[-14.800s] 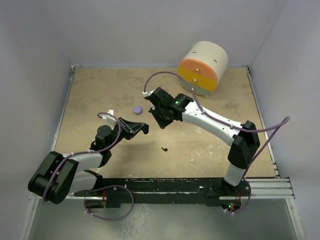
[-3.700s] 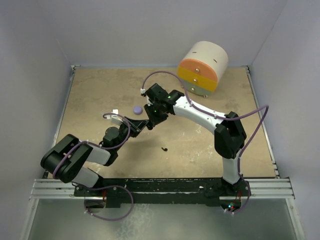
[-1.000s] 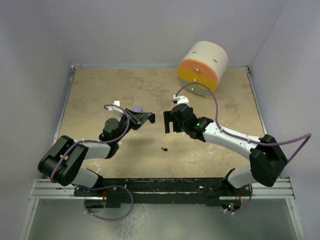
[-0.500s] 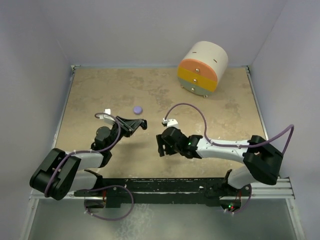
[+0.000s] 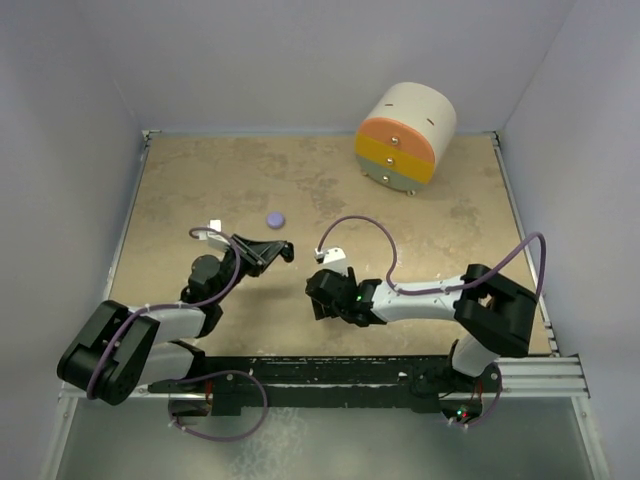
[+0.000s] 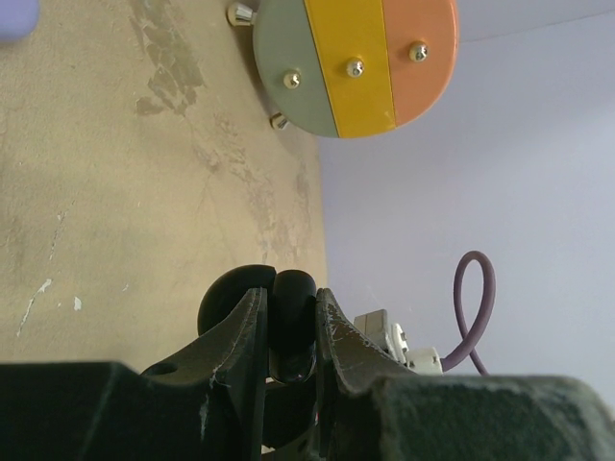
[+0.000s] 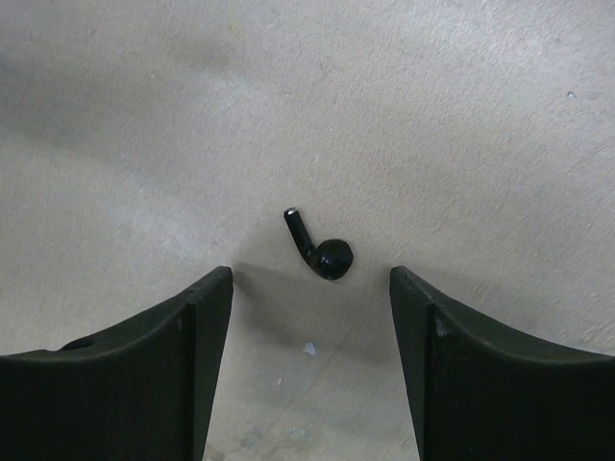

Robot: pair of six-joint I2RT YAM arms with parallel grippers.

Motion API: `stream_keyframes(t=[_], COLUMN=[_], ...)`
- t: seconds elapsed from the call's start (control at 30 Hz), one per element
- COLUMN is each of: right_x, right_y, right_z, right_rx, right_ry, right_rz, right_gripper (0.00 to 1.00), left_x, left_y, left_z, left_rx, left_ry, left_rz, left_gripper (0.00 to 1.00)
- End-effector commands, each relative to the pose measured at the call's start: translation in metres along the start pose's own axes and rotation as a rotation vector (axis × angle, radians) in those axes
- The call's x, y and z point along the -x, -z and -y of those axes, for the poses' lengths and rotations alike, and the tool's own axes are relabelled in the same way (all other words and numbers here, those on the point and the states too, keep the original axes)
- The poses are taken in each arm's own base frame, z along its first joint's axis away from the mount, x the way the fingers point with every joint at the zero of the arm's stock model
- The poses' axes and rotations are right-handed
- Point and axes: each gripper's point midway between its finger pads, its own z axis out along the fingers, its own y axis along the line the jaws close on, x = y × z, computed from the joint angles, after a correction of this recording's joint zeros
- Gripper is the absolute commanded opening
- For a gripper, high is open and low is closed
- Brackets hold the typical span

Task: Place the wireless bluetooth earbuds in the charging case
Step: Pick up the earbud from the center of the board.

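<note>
One black stemmed earbud lies on the tan table, just ahead of and between the tips of my right gripper, which is open and hangs low over it. In the top view my right gripper covers that earbud. My left gripper hovers left of centre, shut on a glossy black charging case pinched between its fingers. No other earbuds show.
A small lavender round puck lies on the table beyond the left gripper; its edge shows as the lavender puck in the left wrist view. A cylindrical drawer unit with orange, yellow and green fronts stands at the back right.
My right arm has swung back toward the near edge and come down over the black earbud, its jaws narrowing. The left arm is about where it was with the case still held.
</note>
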Motion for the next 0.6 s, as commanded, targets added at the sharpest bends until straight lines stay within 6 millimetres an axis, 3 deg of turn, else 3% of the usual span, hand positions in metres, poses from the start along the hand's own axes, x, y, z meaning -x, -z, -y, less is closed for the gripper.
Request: stream_keyframes(t=[0.0,0.23,0.33,0.57], right_x=[-0.014,-0.021,-0.024,-0.025], right_y=[-0.009,-0.011,-0.011,-0.011], right_z=[0.012,0.018,0.019,0.017], right_rx=[-0.079,-0.112,-0.115,-0.108], right_ry=[-0.011,-0.023,-0.024,-0.021], right_rz=[-0.033,-0.054,-0.06,-0.06], right_gripper=[0.66,0.58,0.48,0.34], left_x=[-0.003,-0.002,0.0,0.001], left_y=[0.004,0.005,0.006,0.008], left_z=[0.009,0.007,0.007,0.006], left_rx=[-0.037,-0.03,-0.028,-0.024], left_ry=[-0.014,-0.014,-0.018,-0.02], left_rz=[-0.023,-0.037,-0.033,-0.032], left_gripper=[0.0,0.0,0.0,0.0])
